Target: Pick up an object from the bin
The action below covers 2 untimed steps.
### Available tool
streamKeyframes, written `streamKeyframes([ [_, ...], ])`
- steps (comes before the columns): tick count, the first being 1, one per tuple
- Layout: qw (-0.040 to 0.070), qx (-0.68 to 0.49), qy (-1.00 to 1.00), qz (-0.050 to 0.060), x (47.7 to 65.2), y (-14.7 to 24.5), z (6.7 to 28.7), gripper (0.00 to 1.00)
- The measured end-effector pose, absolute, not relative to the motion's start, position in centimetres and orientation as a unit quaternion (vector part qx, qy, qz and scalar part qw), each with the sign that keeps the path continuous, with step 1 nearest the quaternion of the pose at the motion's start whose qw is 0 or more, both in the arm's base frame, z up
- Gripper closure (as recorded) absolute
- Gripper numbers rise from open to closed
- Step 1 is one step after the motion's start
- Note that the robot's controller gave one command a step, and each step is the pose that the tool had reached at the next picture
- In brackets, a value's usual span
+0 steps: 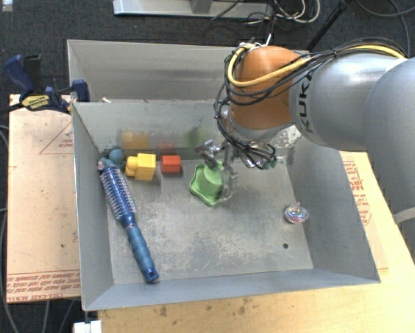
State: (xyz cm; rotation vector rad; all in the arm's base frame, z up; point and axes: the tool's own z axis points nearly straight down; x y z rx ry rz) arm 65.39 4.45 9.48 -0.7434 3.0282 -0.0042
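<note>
My gripper (218, 173) hangs near the bin's back wall, a little right of the middle, under the arm's orange cover. Its metal fingers (227, 183) reach down onto a soft green object (206, 184) lying on the bin floor; one finger stands at the object's right edge and another at its top. The green object sits between the fingers, resting on the floor. An orange block (171, 164) lies just left of it, and a yellow block (141, 166) lies further left.
A blue hairbrush (127, 214) lies along the left wall, handle toward the front. A small shiny spinning top (295, 216) sits at the right. The arm fills the upper right above the bin.
</note>
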Motion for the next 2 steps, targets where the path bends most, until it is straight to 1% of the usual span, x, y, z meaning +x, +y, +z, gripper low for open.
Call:
streamKeyframes([
  [1,0.003,-0.250,0.968,0.000,60.4,4.8,15.6,1.00],
  [2,0.004,-0.241,0.971,-0.001,57.6,1.2,22.8,1.00],
])
